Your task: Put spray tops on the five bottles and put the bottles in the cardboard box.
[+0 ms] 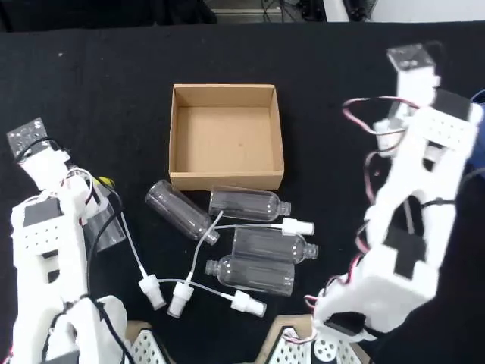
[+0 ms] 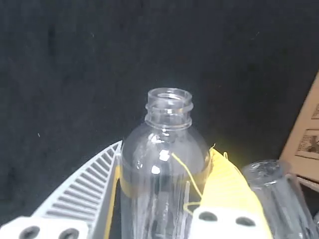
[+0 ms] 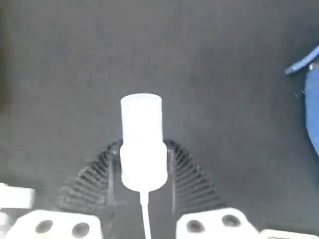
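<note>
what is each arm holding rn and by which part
Left pincer: a capless bottle, gripped across its body just below the shoulder. Right pincer: a spray top, gripped around its lower collar, with the cap end sticking out.

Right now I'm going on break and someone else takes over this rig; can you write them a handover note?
Left gripper: shut on an uncapped bottle.
Right gripper: shut on a spray top.
Four other bottles lie uncapped on the table before the empty cardboard box, four loose tops among them.
Done: nothing capped or boxed.
Left: cap all five, then box them.
</note>
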{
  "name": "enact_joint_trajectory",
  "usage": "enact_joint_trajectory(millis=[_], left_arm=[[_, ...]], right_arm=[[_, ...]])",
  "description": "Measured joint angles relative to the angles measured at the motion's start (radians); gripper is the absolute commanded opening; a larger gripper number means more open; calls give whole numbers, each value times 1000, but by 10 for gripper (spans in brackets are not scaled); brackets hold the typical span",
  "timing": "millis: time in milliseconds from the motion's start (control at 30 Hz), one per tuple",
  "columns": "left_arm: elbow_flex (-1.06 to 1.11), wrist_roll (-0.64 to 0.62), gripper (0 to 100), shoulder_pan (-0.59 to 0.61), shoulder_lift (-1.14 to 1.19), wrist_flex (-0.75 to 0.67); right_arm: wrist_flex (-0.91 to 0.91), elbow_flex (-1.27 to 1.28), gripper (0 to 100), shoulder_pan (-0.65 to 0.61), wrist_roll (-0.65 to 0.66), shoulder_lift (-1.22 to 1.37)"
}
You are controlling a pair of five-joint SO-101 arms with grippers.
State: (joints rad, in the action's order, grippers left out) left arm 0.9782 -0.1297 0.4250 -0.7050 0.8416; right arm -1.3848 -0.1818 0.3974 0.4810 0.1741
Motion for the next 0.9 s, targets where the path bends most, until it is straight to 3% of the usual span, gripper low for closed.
enact_joint_trajectory(millis=[167,533,733,900], left_arm=[[0,133,30,15,-103,3],[54,206,29,302,-170,-192],[51,334,29,450,-143,-77],[-2,468,30,493,31,28]], right_arm=[[-2,109,9,-153,-130,-215],[75,319,9,-542,-315,-657],[244,466,9,-756,-388,-718],[413,626,9,-833,-474,-718]])
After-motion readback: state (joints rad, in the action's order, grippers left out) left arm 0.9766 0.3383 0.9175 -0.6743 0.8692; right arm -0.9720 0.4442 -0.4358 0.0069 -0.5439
